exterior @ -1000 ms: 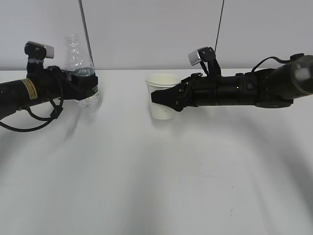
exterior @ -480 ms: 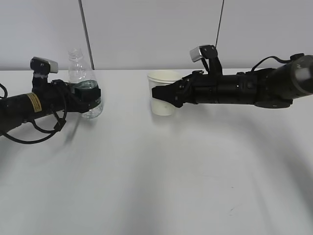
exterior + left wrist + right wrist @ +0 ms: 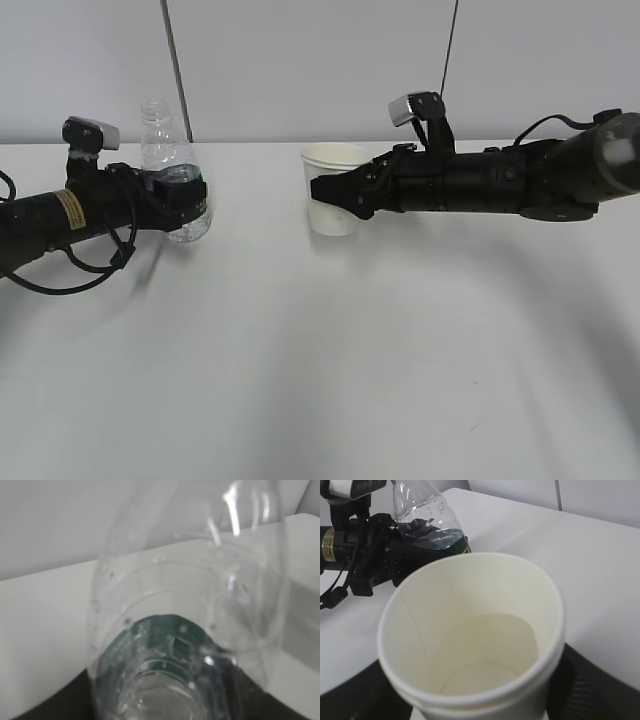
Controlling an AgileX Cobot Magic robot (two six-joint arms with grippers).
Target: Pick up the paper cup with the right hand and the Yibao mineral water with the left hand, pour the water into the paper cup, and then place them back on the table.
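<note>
Altogether there were two arms, one bottle and one cup on one white table. In the outside view the left hand reached in from nine o'clock, its jaws clamped around the green label band of the bottle, which stood upright with its neck at twelve o'clock. The right hand came in from three o'clock and gripped the cup about its middle, rim level and mouth up. Bottle and cup were well apart, the cup at three o'clock of the bottle. Whether either base touched the table could not be told from this angle.

The left wrist camera showed the clear shoulder of the bottle from very close, the green label seen through the plastic, and a dark edge of the gripper at six o'clock. The right wrist camera looked down into the cup, whose inside held some water, with the black fingers pressed against its wall at four and eight o'clock; beyond it at eleven o'clock stood the bottle in the other gripper.

Compared with a second earlier, both the bottle and the cup sat a little further towards three o'clock and the cup slightly higher; over the last half second hardly anything changed
</note>
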